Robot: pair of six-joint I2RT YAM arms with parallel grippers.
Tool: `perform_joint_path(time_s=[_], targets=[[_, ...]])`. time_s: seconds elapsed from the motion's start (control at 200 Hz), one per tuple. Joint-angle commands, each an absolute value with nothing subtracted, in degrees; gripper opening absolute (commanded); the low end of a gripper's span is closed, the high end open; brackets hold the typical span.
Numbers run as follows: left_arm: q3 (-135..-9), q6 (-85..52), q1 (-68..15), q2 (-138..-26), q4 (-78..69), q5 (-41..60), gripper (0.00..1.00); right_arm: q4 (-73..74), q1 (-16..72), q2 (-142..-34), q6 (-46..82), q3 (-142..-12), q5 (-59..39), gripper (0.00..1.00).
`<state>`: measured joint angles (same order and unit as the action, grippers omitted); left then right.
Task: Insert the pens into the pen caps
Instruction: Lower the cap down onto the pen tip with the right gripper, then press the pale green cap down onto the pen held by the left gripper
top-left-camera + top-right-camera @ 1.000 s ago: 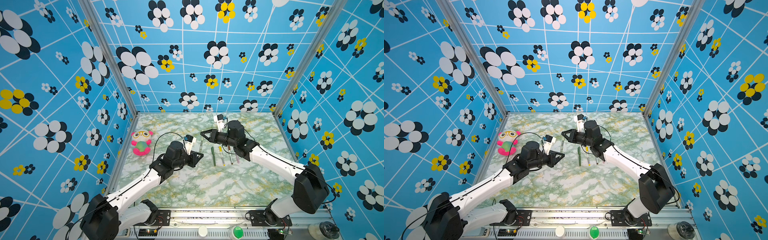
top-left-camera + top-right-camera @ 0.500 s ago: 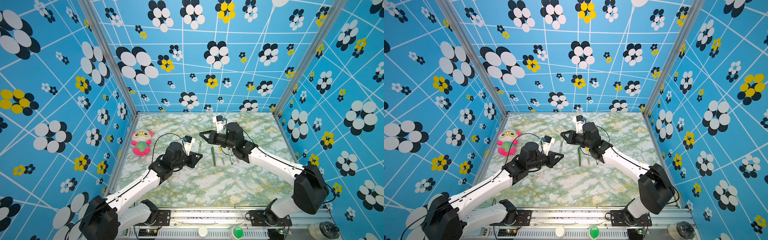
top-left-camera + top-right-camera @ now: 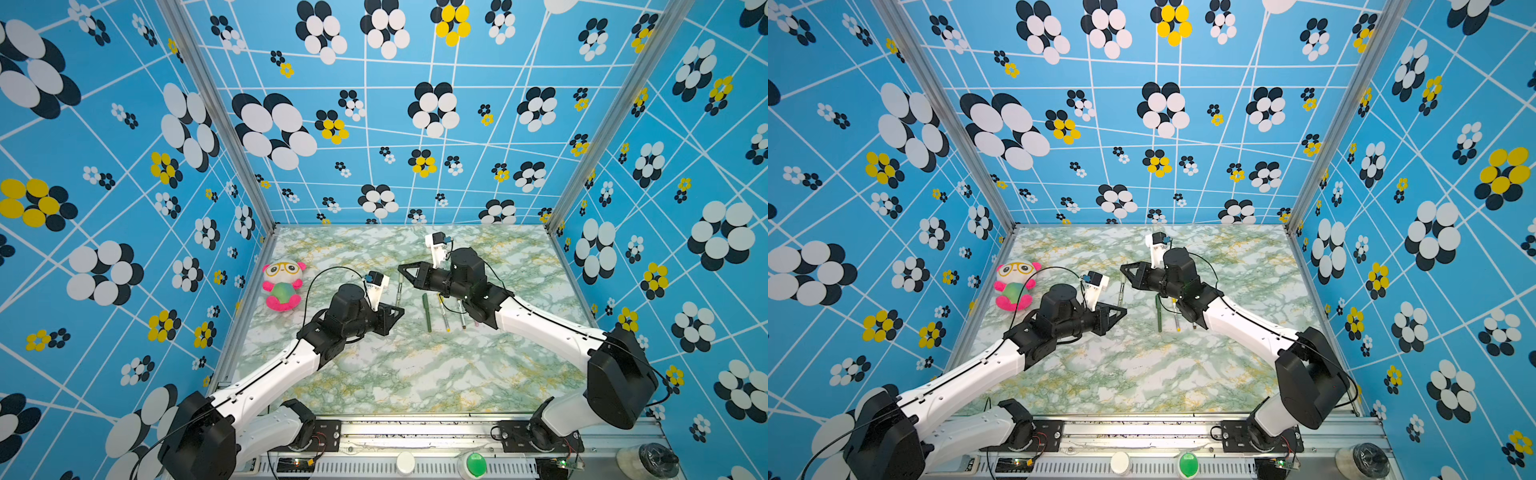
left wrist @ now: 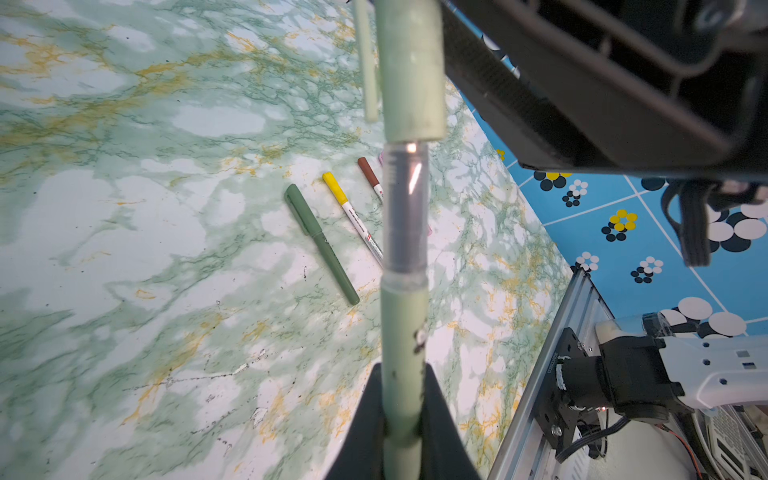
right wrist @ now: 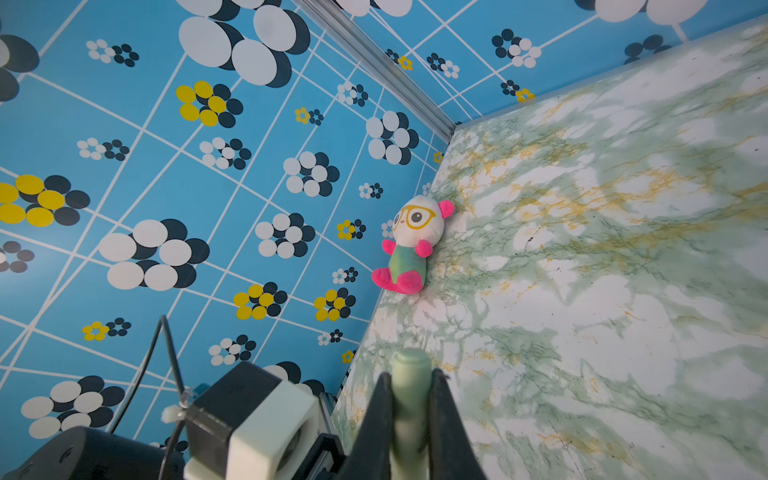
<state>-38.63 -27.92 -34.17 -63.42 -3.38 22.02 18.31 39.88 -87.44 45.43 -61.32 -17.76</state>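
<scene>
Squeezing the pale green pen (image 4: 404, 324) in our left gripper (image 4: 403, 376) and its cap (image 4: 412, 70) in our right gripper (image 5: 409, 380), we push them together. A tilt could jam them.

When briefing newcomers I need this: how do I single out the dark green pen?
On the marble-patterned table, find the row of pens lying near its middle. The dark green pen is at the row's left end in both top views, dark from end to end, while the yellow-capped pen and brown-capped pen beside it have white barrels.
</scene>
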Motion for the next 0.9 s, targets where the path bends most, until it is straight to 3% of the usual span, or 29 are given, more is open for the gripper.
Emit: perform_joint_path(time_s=[0.0,0.895], targets=[[-39.2,-28.3,-32.9,-62.7,-11.2,19.4,0.00,14.0,42.4,-86.3,45.1,-59.0,-21.1,0.02],[-39.1,-28.1,-32.8,-62.4,-11.4,19.6,0.00,18.3,42.5,-84.5,46.0,-55.0,-15.3,0.01]])
